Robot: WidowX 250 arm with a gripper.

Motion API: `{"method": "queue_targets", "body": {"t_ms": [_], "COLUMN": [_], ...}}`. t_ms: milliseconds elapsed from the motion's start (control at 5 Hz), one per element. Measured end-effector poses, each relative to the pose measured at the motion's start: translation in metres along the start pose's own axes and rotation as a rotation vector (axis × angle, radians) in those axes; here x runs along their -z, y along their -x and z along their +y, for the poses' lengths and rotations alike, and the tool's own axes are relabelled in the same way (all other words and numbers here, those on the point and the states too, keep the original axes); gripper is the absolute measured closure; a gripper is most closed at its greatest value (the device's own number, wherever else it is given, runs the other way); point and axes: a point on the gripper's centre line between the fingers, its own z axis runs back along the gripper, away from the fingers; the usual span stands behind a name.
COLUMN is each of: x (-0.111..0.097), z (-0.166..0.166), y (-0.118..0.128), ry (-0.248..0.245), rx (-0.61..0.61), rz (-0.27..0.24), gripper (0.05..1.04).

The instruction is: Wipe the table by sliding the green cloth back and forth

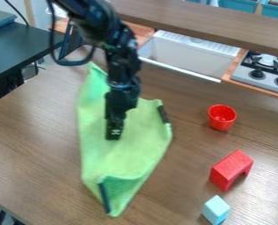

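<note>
We see a light green cloth (126, 158), dark at two edges and folded at its near end. It lies on the wooden table (41, 145), under and around the claw (113, 135); we cannot tell whether this claw is open.

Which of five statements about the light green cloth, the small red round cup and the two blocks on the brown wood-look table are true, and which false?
1. The black tool is seen against the light green cloth. True.
2. The cup stands on the cloth. False: the small red round cup is beside it, on the brown wood-look table.
3. The red arch-shaped block lies between the cup and the light blue block. True.
4. The cup is lying on its side. False: it stands upright, its opening up.
5. The light blue block is smaller than the red one. True.
</note>
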Motion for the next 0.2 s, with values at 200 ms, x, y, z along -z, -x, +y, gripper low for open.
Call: {"method": "queue_targets", "body": {"t_ms": [200], "x": [-0.0035], "z": [-0.0036], "y": [-0.0252], "ry": [0.004], "rx": [0.024], "rz": [-0.010], "gripper": [0.083]}}
